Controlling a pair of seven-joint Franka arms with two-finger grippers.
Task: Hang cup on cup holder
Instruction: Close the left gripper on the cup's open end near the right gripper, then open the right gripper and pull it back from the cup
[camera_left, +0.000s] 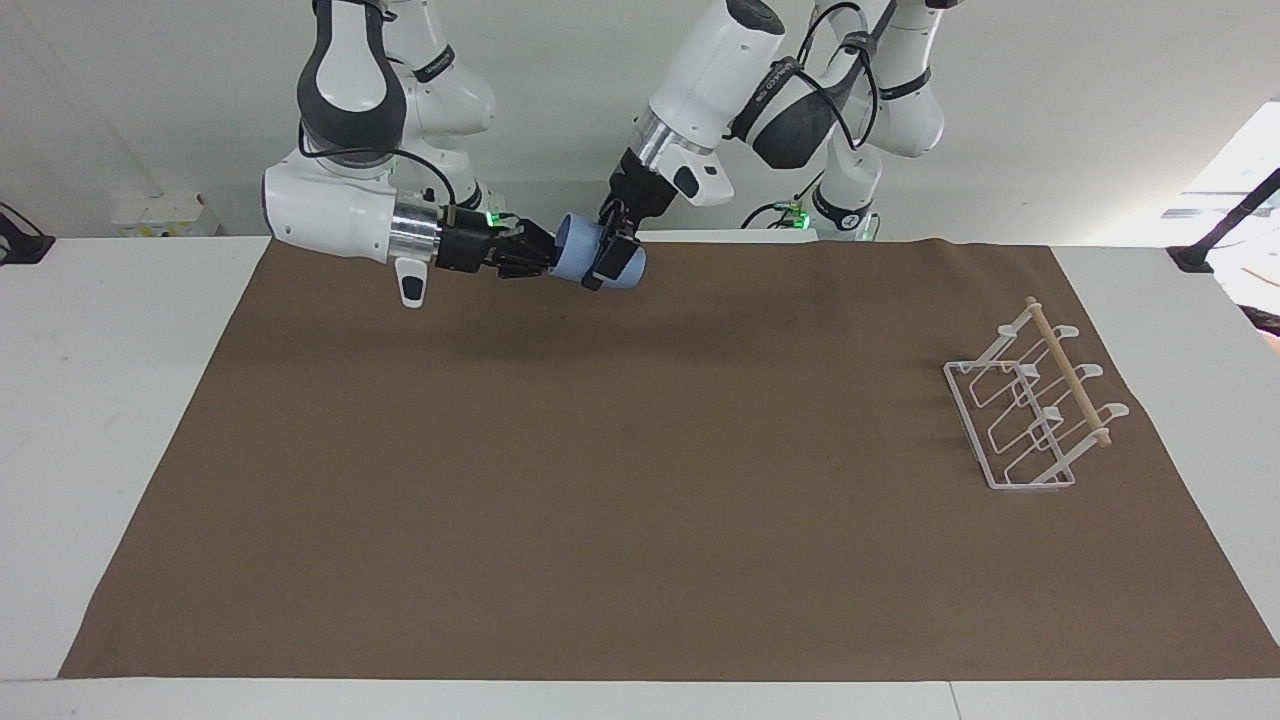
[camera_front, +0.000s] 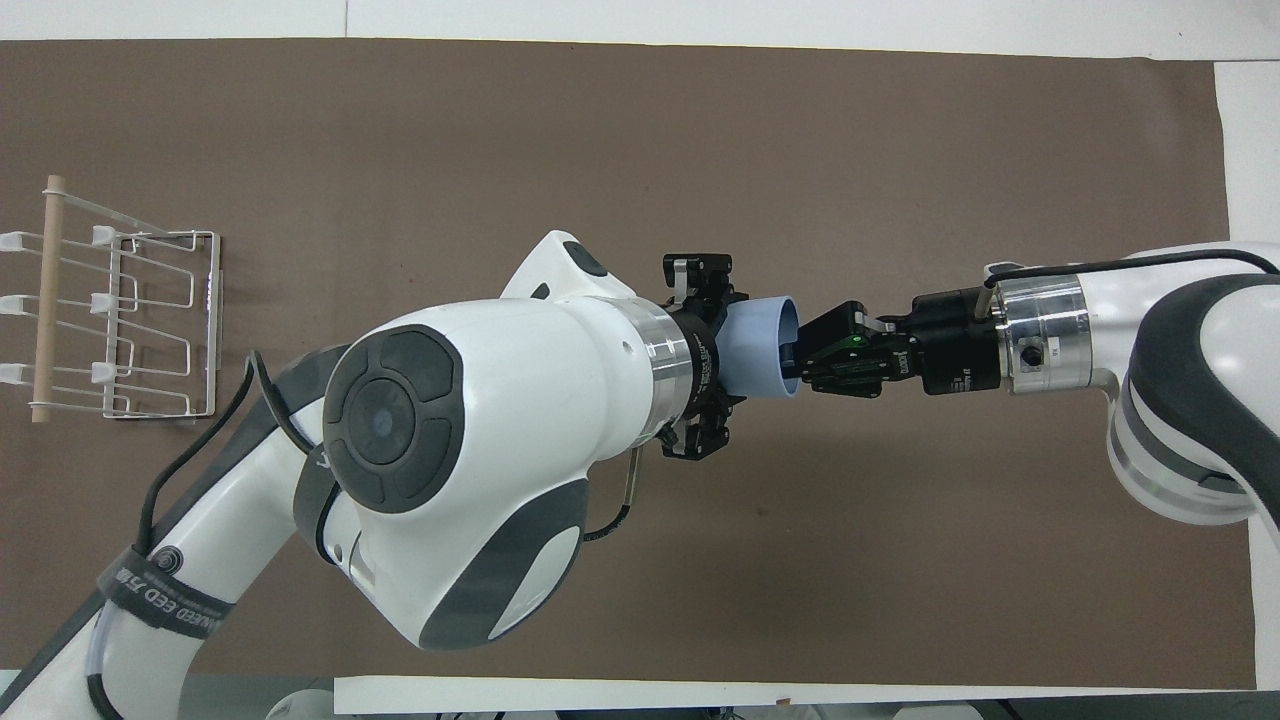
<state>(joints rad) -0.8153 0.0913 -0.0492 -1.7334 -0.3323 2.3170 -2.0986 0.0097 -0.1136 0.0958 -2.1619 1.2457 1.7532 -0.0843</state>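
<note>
Both of our grippers are gripping the light-blue cup in mid-air, top centre of the facing view.

Our left gripper (camera_left: 608, 262) is clamping its jaws across the light-blue cup (camera_left: 578, 258) from above, while our right gripper (camera_left: 530, 258) is pinching the cup's rim, jaws shut on it, reaching in level. We are holding the cup on its side over the brown mat (camera_left: 640, 480). The white wire cup holder (camera_left: 1030, 412) is sitting at the facing view's right edge, well apart.

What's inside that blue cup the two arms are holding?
The right gripper has a finger inside the cup at its rim. Deeper in, the cup's wall and the left gripper cover the view.
</note>
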